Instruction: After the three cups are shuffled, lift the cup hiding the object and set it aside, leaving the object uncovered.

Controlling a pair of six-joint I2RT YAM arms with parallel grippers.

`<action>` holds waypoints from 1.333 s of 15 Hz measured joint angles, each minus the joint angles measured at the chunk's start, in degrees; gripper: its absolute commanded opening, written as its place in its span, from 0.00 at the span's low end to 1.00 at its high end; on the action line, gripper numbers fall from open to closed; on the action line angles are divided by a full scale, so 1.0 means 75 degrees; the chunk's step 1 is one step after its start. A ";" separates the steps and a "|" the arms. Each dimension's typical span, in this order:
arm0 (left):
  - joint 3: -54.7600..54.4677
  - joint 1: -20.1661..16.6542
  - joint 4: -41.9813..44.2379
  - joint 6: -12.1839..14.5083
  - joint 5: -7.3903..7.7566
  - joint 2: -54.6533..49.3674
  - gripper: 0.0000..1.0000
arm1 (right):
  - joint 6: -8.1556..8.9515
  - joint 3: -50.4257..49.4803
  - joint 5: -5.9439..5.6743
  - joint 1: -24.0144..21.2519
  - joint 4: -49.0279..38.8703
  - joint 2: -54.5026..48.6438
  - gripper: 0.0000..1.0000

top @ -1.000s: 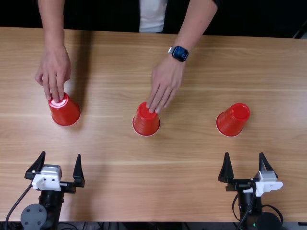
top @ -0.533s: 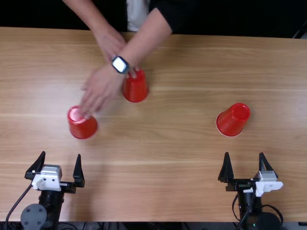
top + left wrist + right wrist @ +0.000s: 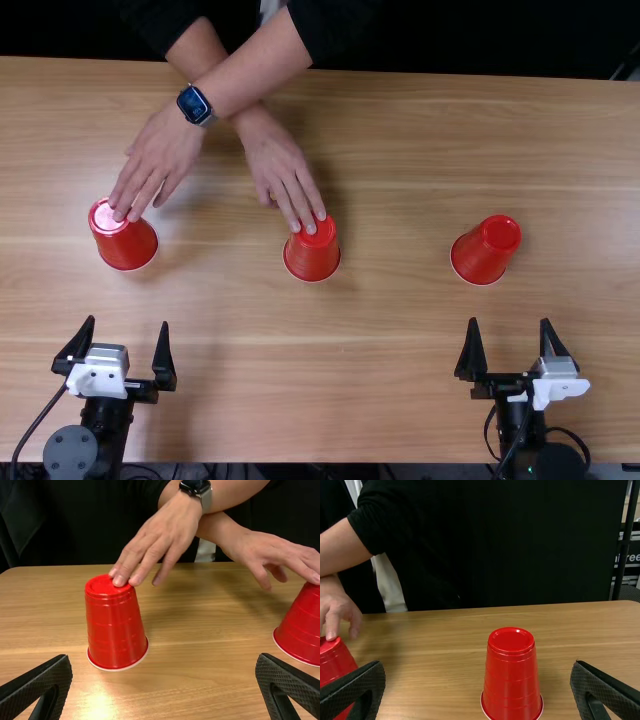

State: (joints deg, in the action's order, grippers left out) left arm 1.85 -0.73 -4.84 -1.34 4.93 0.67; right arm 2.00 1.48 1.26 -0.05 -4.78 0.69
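Wooden tabletop [image 3: 400, 330]: a person's watch hand [image 3: 155, 170] touches the left cup [image 3: 124, 238], the other hand [image 3: 285, 180] the middle cup [image 3: 311, 252]; right cup [image 3: 486, 250] stands apart. Nearer, left claw [image 3: 125, 325] and right claw [image 3: 508, 323] gape empty.

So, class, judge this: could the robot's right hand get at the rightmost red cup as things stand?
Probably yes. The rightmost red cup stands alone just ahead of the open right hand, bare table between; the person's hands rest on the other two cups.
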 measured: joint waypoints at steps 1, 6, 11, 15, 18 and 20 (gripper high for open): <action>-0.0003 0.0000 0.0000 0.0003 -0.0003 0.0000 1.00 | 0.0000 0.0000 0.0000 0.0003 0.0000 0.0000 1.00; -0.0003 0.0000 0.0003 0.0003 -0.0003 0.0000 1.00 | -0.0003 0.0000 0.0000 0.0003 0.0000 0.0000 1.00; -0.0003 0.0000 0.0003 0.0006 -0.0003 0.0000 1.00 | 0.0003 0.0000 0.0000 0.0003 -0.0006 0.0000 1.00; -0.0003 0.0000 0.0006 0.0006 -0.0015 0.0000 1.00 | 0.0003 0.0000 -0.0006 0.0000 0.0000 0.0000 1.00; 0.0000 0.0000 0.0003 0.0015 -0.0015 0.0000 1.00 | -0.0012 0.0009 -0.0143 0.0003 0.0003 0.0000 1.00; 0.0219 0.0000 -0.0221 0.0012 -0.0032 0.0157 1.00 | -0.0224 0.0294 -0.0181 0.0000 0.0009 0.0000 1.00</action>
State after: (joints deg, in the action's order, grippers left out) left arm 3.49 -0.73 -6.50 -1.26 4.69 1.85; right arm 0.32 3.68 -0.10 -0.05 -4.71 0.69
